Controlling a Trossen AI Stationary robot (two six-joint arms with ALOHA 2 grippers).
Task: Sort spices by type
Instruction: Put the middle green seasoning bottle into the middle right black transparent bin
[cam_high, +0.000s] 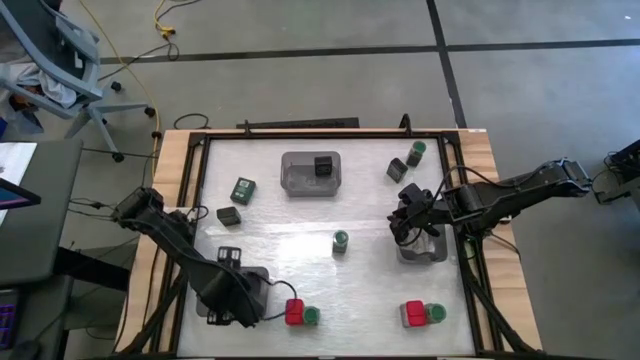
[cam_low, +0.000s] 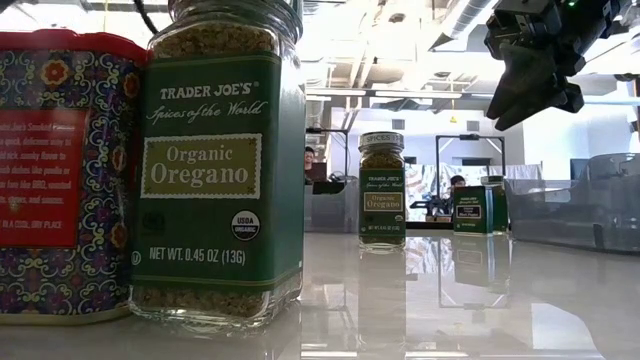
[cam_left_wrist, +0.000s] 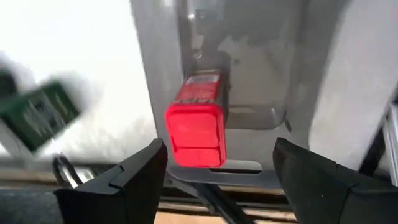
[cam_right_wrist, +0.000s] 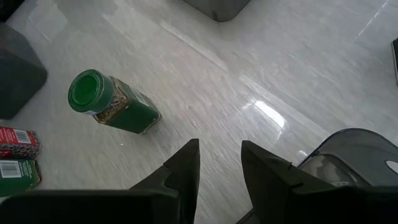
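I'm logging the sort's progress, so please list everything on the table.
Trays: three, grey; far centre, right, near left.
Black cubes: three, black; one in far tray, one left of it beside a green box, one far right.
Jars: four, green lids; one mid-table, one far right, two near edge.
Red boxes: two, red; near edge beside jars; maybe a third on near-left tray.
Left gripper: open, over near-left tray.
Right gripper: open, empty, over right tray.

Lighting was bright and even, with overhead glare reflecting off the glossy table (cam_high: 300, 240) surface in all views. The left wrist view was motion-blurred, smearing a green-labelled container (cam_left_wrist: 38, 115). The low view's background was washed out by ceiling lights.
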